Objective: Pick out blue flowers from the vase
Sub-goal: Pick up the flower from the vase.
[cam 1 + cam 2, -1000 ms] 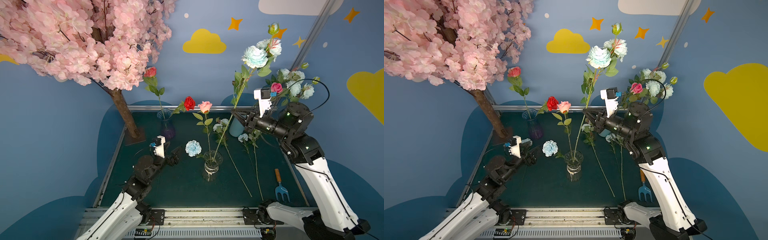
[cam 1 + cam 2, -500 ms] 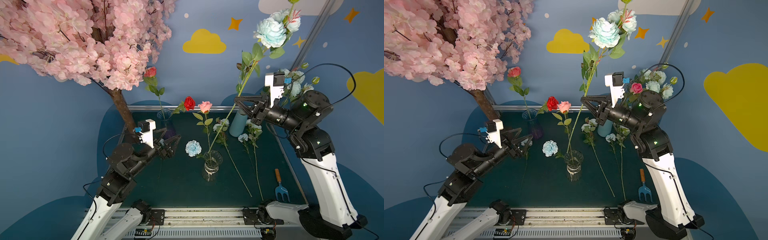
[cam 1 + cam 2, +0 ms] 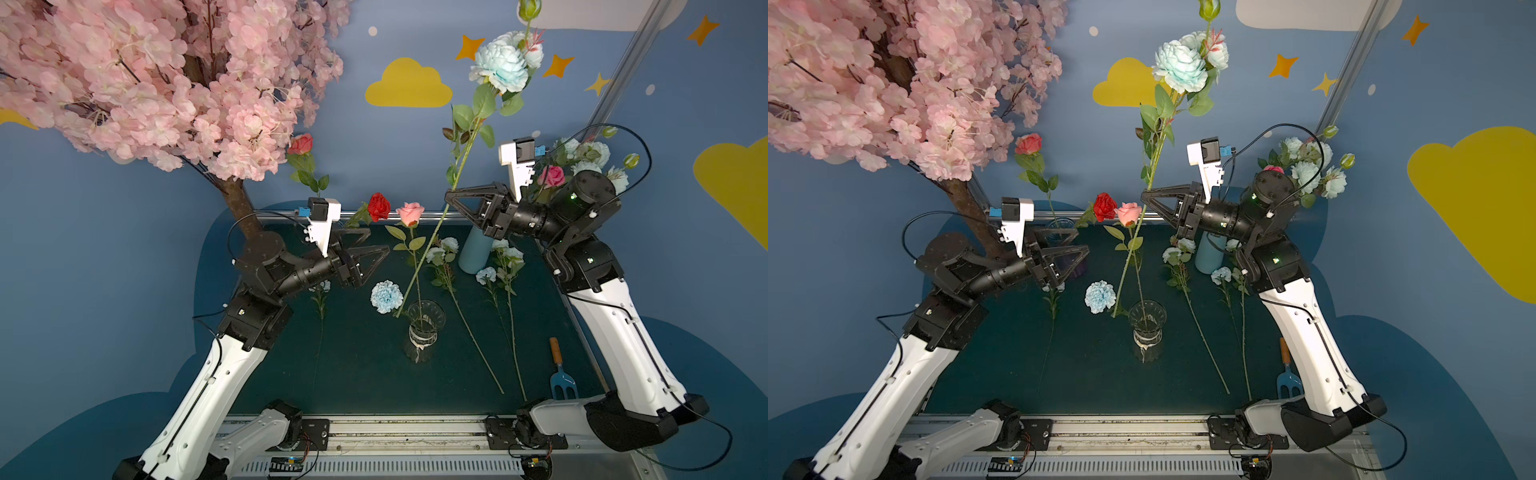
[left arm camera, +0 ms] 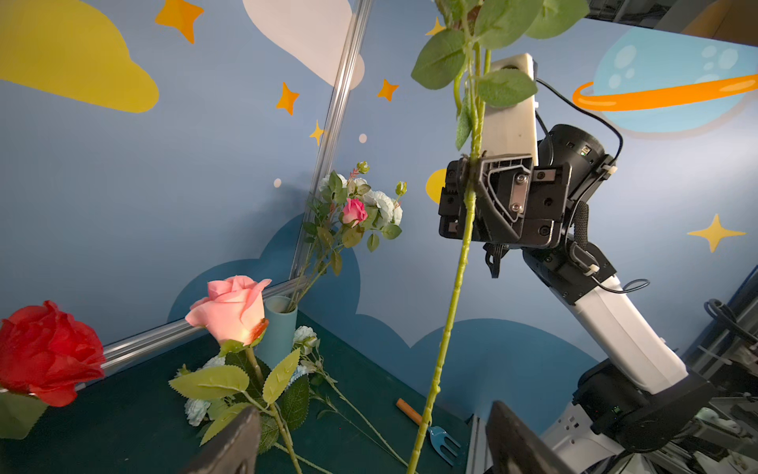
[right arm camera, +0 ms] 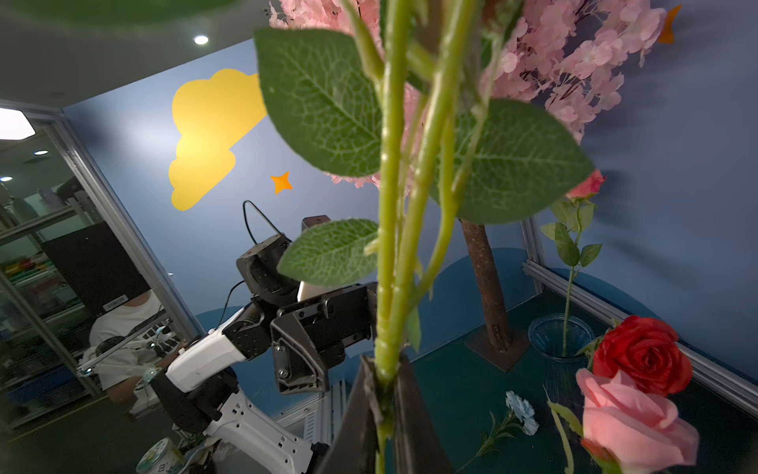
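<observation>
My right gripper (image 3: 451, 195) (image 3: 1146, 193) is shut on the long green stem (image 5: 385, 328) of the blue flowers, whose pale blue bloom (image 3: 500, 68) (image 3: 1181, 66) is high against the wall. The stem slants down, and its lower end hangs just outside the rim of the clear glass vase (image 3: 424, 328) (image 3: 1147, 328). A pink rose (image 3: 410, 212) still stands in that vase. My left gripper (image 3: 379, 240) (image 3: 1083, 239) (image 4: 369, 443) is open and empty, raised left of the vase and pointing at the held stem.
More blue flowers lie on the green table: a single bloom (image 3: 386, 296) and two sprays (image 3: 444, 249) (image 3: 498, 266). A light blue vase (image 3: 473, 253) holds a bouquet at the back right. A blue garden fork (image 3: 561, 374) lies front right. The pink blossom tree (image 3: 166, 83) overhangs the left.
My right gripper has lifted the blue flowers higher, drawing the stem's end out of the glass vase. My left arm has risen off the table and swung toward the middle.
</observation>
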